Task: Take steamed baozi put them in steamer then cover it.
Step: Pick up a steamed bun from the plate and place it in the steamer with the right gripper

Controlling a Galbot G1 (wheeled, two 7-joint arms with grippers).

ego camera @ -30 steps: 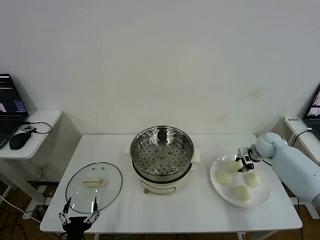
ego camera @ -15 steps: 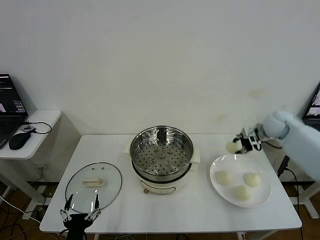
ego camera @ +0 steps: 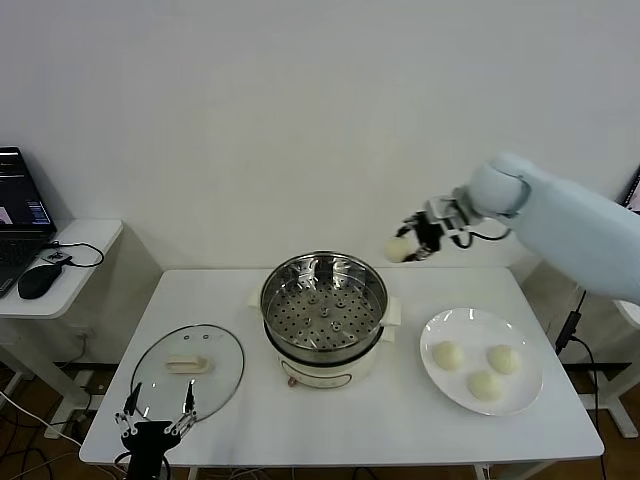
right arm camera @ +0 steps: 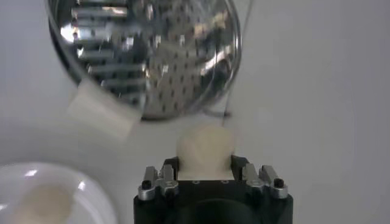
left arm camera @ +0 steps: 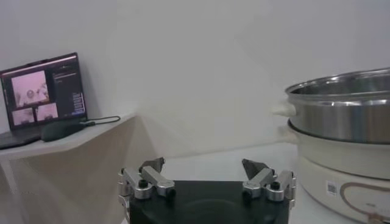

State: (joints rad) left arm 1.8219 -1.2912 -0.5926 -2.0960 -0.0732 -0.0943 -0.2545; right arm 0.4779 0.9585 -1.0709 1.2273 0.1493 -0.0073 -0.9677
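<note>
On the white table [ego camera: 400, 420] stand the task's things: one steamer [ego camera: 324, 316] at the middle, its perforated tray bare, one cover [ego camera: 188, 370] lying flat near the front left corner, and one white plate [ego camera: 525, 400] on the right carrying three baozi [ego camera: 484, 384]. A fourth baozi [ego camera: 397, 247] is up in the air, pinched between the fingers of the right gripper [ego camera: 410, 240], which hangs above and behind the steamer's right rim with its pale arm reaching in from the right. The left gripper [ego camera: 157, 427] sits low at the table's front edge, just before the cover, its fingers spread wide and holding nothing. A side desk [ego camera: 90, 245] at far left bears one laptop [ego camera: 20, 215] and one mouse [ego camera: 38, 282]. Only the right wrist view shows the held baozi [right arm camera: 206, 148] seated between the closed fingers, with the steamer [right arm camera: 146, 55] above it in the frame and part of the plate [right arm camera: 91, 195] in a corner. Only the left wrist view shows the steamer's [left arm camera: 341, 128] steel wall and white base side-on, beyond the spread left fingers [left arm camera: 149, 179].
</note>
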